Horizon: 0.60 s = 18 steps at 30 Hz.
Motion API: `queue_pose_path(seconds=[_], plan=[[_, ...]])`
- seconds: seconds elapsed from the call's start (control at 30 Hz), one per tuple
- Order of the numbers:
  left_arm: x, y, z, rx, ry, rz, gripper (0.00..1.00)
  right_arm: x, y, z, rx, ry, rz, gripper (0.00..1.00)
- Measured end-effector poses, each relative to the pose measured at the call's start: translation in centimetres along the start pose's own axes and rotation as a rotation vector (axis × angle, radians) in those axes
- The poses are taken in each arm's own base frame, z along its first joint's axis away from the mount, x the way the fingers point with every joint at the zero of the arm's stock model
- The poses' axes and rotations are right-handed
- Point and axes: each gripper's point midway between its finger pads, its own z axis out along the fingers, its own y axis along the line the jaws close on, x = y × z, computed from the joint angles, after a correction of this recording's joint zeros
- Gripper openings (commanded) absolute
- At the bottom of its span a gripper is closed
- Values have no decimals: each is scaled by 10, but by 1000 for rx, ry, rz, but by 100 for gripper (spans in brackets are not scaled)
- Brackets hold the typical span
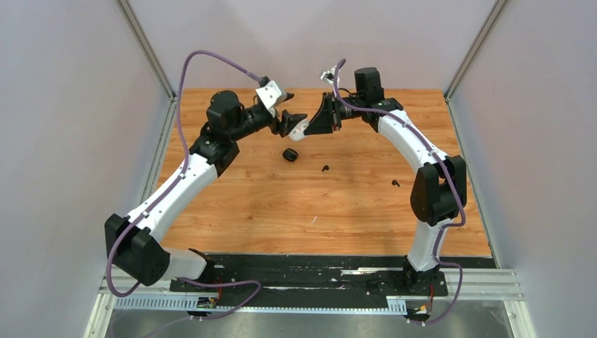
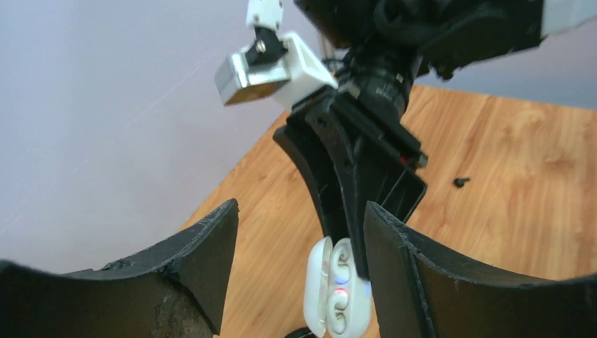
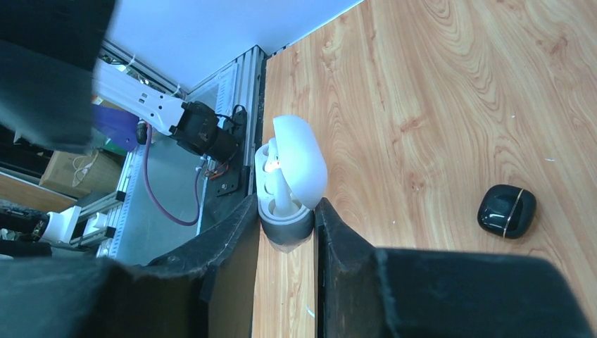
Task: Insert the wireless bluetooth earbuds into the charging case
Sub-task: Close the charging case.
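My right gripper (image 3: 285, 227) is shut on the base of a white charging case (image 3: 290, 169), which it holds in the air with the lid open. Two white earbuds (image 2: 341, 287) sit in the case's wells. My left gripper (image 2: 301, 220) stands open just in front of this white case (image 2: 320, 296), one finger on either side and apart from it. In the top view both grippers meet above the back middle of the table, the left (image 1: 292, 121) facing the right (image 1: 314, 125). Two tiny black earbuds (image 1: 324, 168) (image 1: 396, 183) lie loose on the wood.
A closed black charging case (image 1: 289, 155) (image 3: 507, 210) lies on the wooden table (image 1: 281, 211) below the grippers. Grey walls enclose the table on the left, the back and the right. A black rail runs along the near edge by the arm bases.
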Motion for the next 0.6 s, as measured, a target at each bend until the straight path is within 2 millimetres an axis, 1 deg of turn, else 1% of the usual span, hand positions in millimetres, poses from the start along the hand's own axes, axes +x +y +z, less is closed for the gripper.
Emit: queue_pose_path(seconds=[0.03,0.1,0.17,0.2,0.27,0.33,0.4,0.47,0.53,0.6], plan=[[-9,2,-1,5,-9,-23,77,1,-1,0,1,0,3,0],[-20,4,-4,30,-17,-71,79,1,-4,-1,3,-2,5,0],[-25,9,-4,47,-14,-114,81,1,-5,-2,2,-4,7,0],[-22,9,-3,62,-3,-143,81,0,-5,-2,0,-4,7,0],[-6,6,0,93,33,-197,81,-1,-5,-3,-1,-9,7,0],[16,1,4,126,86,-253,81,-2,-4,-3,-5,-12,7,0],[43,-10,9,180,149,-314,79,-4,-4,-4,-6,-16,12,0],[67,-21,12,237,203,-368,77,-6,-5,-5,-4,-22,19,0],[83,-32,11,289,243,-404,76,-8,-6,-5,-1,-29,32,0],[90,-41,7,339,263,-398,74,-9,-10,-6,5,-39,60,0]])
